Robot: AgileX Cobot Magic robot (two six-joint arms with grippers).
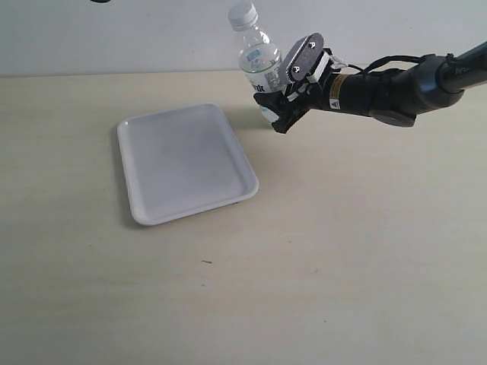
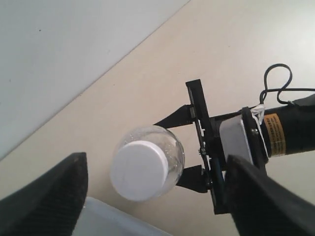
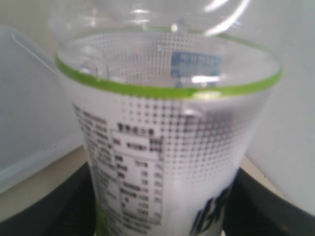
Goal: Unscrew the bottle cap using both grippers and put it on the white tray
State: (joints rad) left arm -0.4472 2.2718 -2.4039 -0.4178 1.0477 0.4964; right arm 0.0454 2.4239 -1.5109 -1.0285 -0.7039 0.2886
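Exterior view: bottle [image 1: 257, 57] nearly upright with a slight lean, just beyond the far right corner of the white tray [image 1: 183, 160], over the tan table [image 1: 342, 251]; base hidden, so contact with the table cannot be told.
Bottle look: clear, narrow neck, white-and-green label with black print.
Bottle cap [image 1: 243, 14]: small, white, round, seated on the neck, well apart from the tray floor.
Right gripper [image 1: 272, 114]: clamped around the lower body of the bottle, reaching in from the right.
Left wrist view only: straight-down look at the cap as a flat white disc above the clear shoulder; left gripper [image 2: 155, 160] spread wide, one dark finger on each side, clear of the cap, gripping nothing; one tray corner beneath.
Right wrist view only: label close up, with green band, fading dot pattern, boxed small print; dark fingers at both lower sides against the bottle; blurred tray rim beside it.
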